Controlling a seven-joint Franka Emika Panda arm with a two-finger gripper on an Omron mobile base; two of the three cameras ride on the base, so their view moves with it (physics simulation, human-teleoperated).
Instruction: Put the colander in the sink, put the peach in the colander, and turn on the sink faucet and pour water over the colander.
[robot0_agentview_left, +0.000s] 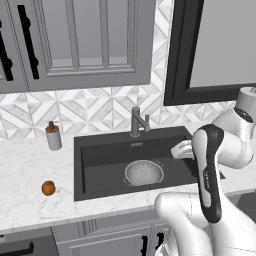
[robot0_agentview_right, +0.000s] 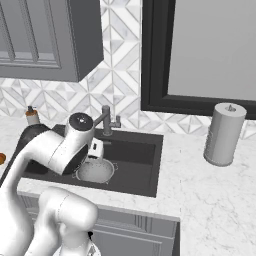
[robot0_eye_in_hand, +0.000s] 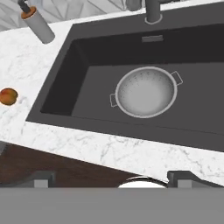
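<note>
Pincer (robot0_eye_in_hand: 111, 178) spread apart above 1 colander (robot0_eye_in_hand: 145, 92) in 1 sink (robot0_eye_in_hand: 87, 57); 1 peach (robot0_eye_in_hand: 8, 96) on counter (robot0_eye_in_hand: 26, 70).

Even, bright rendered light, no glare; soft shadow w/in sink (robot0_agentview_left: 100, 150); pics slightly soft, low-res.

left base view: behind-left of the arm, looking down at the sink (robot0_agentview_left: 100, 150)
right base view: behind-right, same sink, further back
hand view: up close, above sink's front edge
shared: sink, colander (robot0_eye_in_hand: 145, 92)
</note>
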